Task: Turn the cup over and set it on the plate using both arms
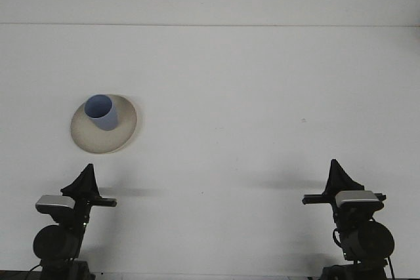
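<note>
A blue cup (102, 111) stands upright, mouth up, on a beige plate (118, 137) at the left of the white table. My left gripper (86, 179) sits low at the near left edge, below the plate and apart from it, holding nothing. My right gripper (336, 174) is low at the near right edge, far from the cup and plate, also holding nothing. Both point away from the camera.
The white table (249, 96) runs back to a white wall. A small dark speck (303, 120) lies right of centre.
</note>
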